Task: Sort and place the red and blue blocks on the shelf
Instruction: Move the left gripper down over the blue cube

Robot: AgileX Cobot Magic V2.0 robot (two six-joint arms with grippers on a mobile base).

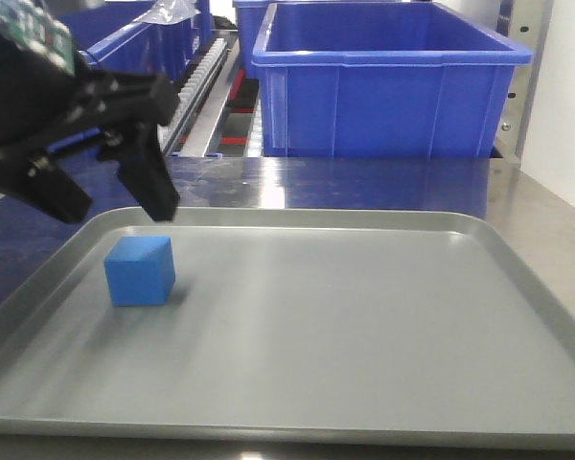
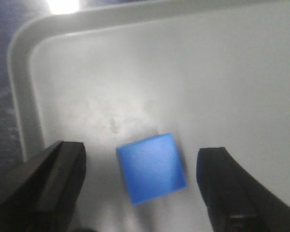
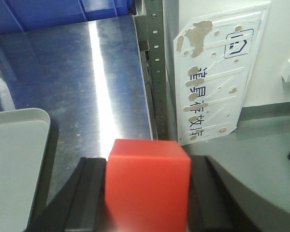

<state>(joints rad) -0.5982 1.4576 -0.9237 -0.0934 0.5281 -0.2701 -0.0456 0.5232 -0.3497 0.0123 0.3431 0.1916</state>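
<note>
Blue block [image 1: 139, 271]: sits flat on the grey tray [image 1: 364, 316], in the tray's far-left part and apart from its rim.

Left pincer [image 1: 117, 206]: hangs just above the block with its jaws spread wide. In the left wrist view one black finger stands to each side of the cube, and neither touches it.

Red block [image 3: 147, 186]: clamped between the fingers of the right pincer [image 3: 147, 198]. It is held off the tray's right edge, above the steel tabletop [image 1: 393, 182].

Shelf [image 1: 199, 91]: its roller tracks run behind the tray. A large blue bin [image 1: 383, 96] stands on it beyond the tray's far edge.

Assessment: the red cube is in hand and awaits placing. The step in progress appears to be the pickup of the blue cube.

Next move: lower the left pincer until its fingers bracket the cube's side faces, then close. The cube sits turned relative to the fingers, so a small wrist rotation would help. Otherwise the fingers may catch the corners and spin the cube.
</note>
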